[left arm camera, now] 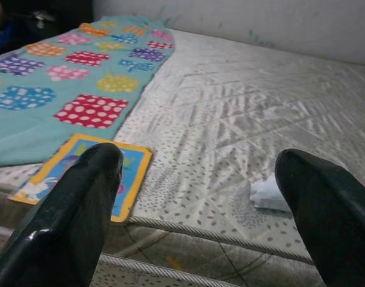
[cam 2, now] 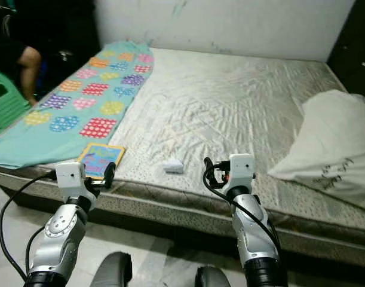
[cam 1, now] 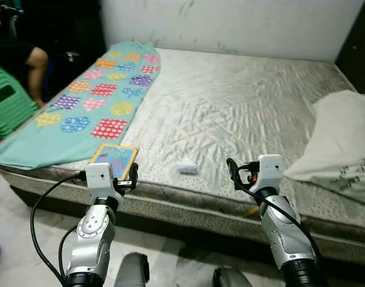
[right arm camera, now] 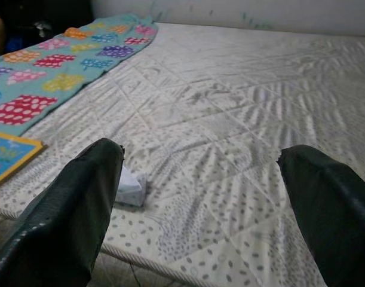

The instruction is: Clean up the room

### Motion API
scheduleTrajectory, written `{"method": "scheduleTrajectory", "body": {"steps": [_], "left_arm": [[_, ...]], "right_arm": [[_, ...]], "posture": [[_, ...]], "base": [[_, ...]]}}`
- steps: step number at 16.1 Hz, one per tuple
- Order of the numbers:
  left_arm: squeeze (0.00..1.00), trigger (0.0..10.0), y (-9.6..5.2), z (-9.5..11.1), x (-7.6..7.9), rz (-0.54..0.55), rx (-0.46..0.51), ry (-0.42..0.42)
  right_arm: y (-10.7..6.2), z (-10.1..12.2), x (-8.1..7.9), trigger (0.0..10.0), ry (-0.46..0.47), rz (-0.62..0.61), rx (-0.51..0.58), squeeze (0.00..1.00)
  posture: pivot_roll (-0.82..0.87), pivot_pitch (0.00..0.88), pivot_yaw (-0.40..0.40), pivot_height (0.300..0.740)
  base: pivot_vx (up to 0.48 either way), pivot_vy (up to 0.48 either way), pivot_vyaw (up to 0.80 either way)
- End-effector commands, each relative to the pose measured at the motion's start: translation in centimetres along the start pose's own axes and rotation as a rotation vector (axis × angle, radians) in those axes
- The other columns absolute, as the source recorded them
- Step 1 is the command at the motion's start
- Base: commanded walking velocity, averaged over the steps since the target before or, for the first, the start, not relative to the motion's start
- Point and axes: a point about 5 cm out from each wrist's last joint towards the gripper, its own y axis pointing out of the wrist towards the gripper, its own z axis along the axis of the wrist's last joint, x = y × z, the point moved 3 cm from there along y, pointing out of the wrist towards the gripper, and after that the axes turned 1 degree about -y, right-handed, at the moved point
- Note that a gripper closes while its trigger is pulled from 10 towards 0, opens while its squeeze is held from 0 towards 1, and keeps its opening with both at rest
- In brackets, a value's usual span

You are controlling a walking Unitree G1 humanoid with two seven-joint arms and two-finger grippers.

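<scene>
A bare quilted mattress (cam 1: pixel 230 101) lies before me. On its left side is a teal blanket (cam 1: pixel 92 101) with coloured patches. A yellow-bordered picture book (cam 1: pixel 113 160) rests at the near edge, partly on the blanket. A small crumpled white tissue (cam 1: pixel 187 167) sits near the front edge, between my arms. My left gripper (cam 1: pixel 129 178) hovers open at the mattress edge just before the book (left arm camera: pixel 134 173). My right gripper (cam 1: pixel 233 170) is open too, right of the tissue (right arm camera: pixel 131 186). Neither holds anything.
A white pillow (cam 1: pixel 343 143) lies at the mattress's right side. A person (cam 1: pixel 33 66) sits at the far left beside green plastic stools (cam 1: pixel 6 101). A pale wall (cam 1: pixel 230 24) stands behind the bed, and tiled floor (cam 1: pixel 15 227) is below me.
</scene>
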Motion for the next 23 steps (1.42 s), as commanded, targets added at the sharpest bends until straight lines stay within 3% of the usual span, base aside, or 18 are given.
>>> {"method": "scheduleTrajectory", "body": {"steps": [1,15,16,20,23], "left_arm": [[0.0,10.0,0.17,0.66,0.08,-0.009,0.022,0.009],[0.0,10.0,0.11,0.79,0.56,-0.031,0.03,-0.006],[0.0,10.0,0.11,0.81,0.63,-0.035,0.031,-0.009],[0.0,10.0,0.06,0.81,0.7,-0.043,0.029,-0.011],[0.0,10.0,0.07,0.89,0.81,-0.051,0.033,-0.012]], "right_arm": [[0.21,0.39,-0.14,10.0,-0.008,0.013,0.011,0.0],[0.24,0.27,-0.23,10.0,-0.009,0.033,0.007,0.0],[0.24,0.38,-0.25,10.0,-0.055,0.04,0.011,0.0],[0.12,0.32,-0.6,10.0,-0.047,0.057,0.017,0.0],[0.13,0.25,-0.59,10.0,-0.038,0.055,0.015,0.0]], "posture": [[-0.07,0.026,0.006,0.608],[-0.07,0.042,0.004,0.57],[-0.07,0.042,0.004,0.57],[-0.07,0.044,0.006,0.57],[-0.07,0.046,0.007,0.57]], "base": [[0.0,0.0,0.0],[0.0,0.0,0.0],[0.0,0.0,0.0],[0.0,0.0,0.8],[0.0,0.0,0.14]]}}
